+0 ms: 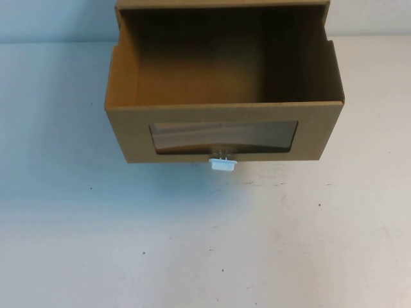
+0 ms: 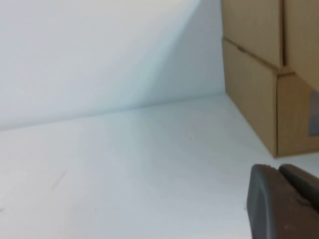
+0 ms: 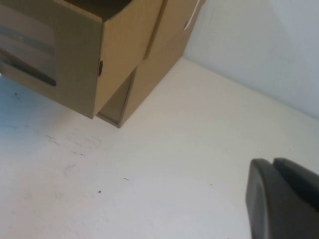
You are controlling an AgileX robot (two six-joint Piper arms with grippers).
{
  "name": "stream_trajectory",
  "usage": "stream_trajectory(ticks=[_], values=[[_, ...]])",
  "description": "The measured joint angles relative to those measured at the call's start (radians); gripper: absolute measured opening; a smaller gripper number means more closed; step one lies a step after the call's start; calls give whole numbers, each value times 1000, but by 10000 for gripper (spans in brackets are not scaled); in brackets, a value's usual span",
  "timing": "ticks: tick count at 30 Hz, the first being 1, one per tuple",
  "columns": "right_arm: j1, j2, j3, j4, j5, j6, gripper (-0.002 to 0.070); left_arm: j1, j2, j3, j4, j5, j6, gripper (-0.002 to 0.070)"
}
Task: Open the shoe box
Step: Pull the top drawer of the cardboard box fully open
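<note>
"Where's the shoe box [image 3: 159,55]?"

"Far middle of the surface [image 1: 192,244], drawer [image 1: 225,113] out on the near side. Left gripper [image 2: 278,172] off its left, right gripper [image 3: 273,164] off its right, fingers [image 3: 259,199] clenched, empty."

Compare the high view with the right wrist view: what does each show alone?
Only high: inside the brown cardboard shoe box, empty, and its small white handle. Only right wrist: the box's right side and the dark right end effector, shut, beside it. Both: the box's clear front window, the white table. The dark left end effector, left of the box, shows in neither.
</note>
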Motion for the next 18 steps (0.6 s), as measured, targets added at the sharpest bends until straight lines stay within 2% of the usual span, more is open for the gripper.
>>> stream_trajectory(ticks=[7, 12, 18], values=[[0, 0, 0, 0, 0, 2, -13, 0, -25, 28, 164, 114, -65, -6], [0, 0, 0, 0, 0, 2, -13, 0, -26, 30, 240, 280, -210, -6], [0, 0, 0, 0, 0, 2, -13, 0, -26, 30, 299, 309, -255, -6]])
